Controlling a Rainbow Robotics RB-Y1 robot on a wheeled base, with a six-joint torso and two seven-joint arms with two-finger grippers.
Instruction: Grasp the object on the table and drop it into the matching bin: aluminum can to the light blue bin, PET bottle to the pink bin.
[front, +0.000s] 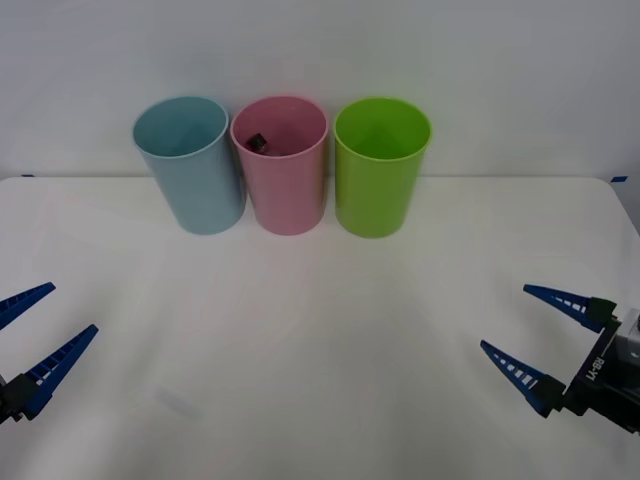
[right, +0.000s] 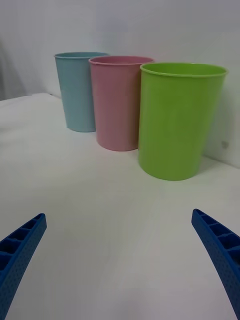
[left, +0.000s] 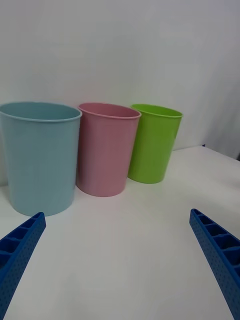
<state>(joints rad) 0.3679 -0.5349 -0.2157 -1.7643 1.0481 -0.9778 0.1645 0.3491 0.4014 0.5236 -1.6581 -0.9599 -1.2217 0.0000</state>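
The pink bin stands at the back of the white table, between the light blue bin and a lime green bin. Inside the pink bin, against its left wall, a small dark piece of the PET bottle shows; the rest is hidden by the wall. My left gripper hovers open and empty at the near left. At the near right my right gripper is open too, holding nothing. From the wrists, both the left gripper and the right gripper face the bins from a distance.
The three bins stand close together in a row near the table's far edge, with a pale wall behind them. A broad stretch of bare tabletop lies between the grippers and the bins.
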